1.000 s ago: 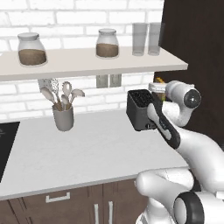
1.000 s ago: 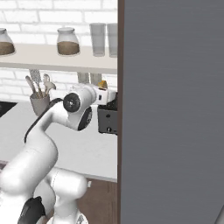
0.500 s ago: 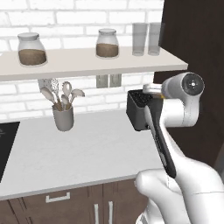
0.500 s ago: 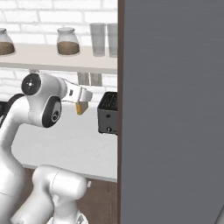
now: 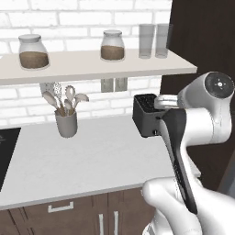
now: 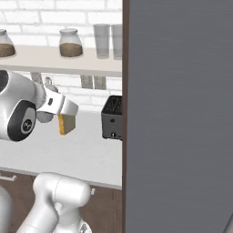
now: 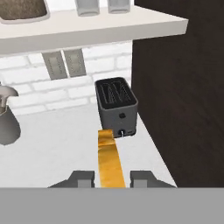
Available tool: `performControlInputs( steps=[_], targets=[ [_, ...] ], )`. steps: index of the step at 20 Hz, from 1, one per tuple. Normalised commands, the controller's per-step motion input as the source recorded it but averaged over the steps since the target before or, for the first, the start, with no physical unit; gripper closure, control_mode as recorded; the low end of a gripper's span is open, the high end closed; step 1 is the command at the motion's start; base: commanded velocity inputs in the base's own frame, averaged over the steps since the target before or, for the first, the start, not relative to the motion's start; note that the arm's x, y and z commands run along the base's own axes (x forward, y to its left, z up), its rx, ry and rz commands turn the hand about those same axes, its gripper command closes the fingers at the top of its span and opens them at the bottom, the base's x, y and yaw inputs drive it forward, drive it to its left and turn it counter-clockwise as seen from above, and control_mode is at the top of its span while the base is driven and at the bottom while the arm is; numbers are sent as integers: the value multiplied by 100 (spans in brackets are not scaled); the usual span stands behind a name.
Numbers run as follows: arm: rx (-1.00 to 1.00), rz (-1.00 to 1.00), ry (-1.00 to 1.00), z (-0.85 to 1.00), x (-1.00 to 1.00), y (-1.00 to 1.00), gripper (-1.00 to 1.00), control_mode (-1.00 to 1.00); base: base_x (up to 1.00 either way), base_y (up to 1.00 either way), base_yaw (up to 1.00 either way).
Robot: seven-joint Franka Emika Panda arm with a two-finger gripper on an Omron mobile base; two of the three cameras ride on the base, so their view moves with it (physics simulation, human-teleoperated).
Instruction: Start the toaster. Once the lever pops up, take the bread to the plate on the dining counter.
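Observation:
The black toaster [image 5: 147,114] [image 6: 113,119] [image 7: 116,106] stands at the right end of the worktop against a dark cabinet, both slots empty. My gripper [image 6: 65,116] [image 7: 111,178] is shut on the bread [image 6: 67,124] [image 7: 109,158], a tan slice with a brown crust. In the hand view I see the slice edge-on between the fingers [image 7: 81,177]. The slice hangs in the air over the worktop, a short way in front of and to the left of the toaster. The plate and the dining counter are out of view.
A grey utensil cup [image 5: 66,123] stands on the pale worktop [image 5: 92,160] left of the toaster. A shelf [image 5: 92,69] with jars and glasses runs above. A tall dark cabinet [image 6: 182,113] rises at the right. A black hob [image 5: 5,153] lies at the left edge.
The gripper has drawn back from the toaster with the bread in it, moving left over the worktop. The arm's upper joints have swung round with it.

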Motion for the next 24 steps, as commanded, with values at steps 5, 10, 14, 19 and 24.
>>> performControlInputs(
  steps=[5, 10, 14, 19, 24],
  targets=[
    [0, 0, 7, 1, -51, 3, 100, -100, 0, 0, 0],
    [1, 0, 4, 0, -44, 0, 100, -100, 0, 0, 0],
    [0, 0, 6, 0, -22, 0, 100, -100, 0, 0, 0],
    [0, 0, 0, 0, -15, 3, 100, 100, -42, 34, 0],
    [0, 0, 0, 0, 0, 0, 100, 100, -46, 99, -10]
  ],
)
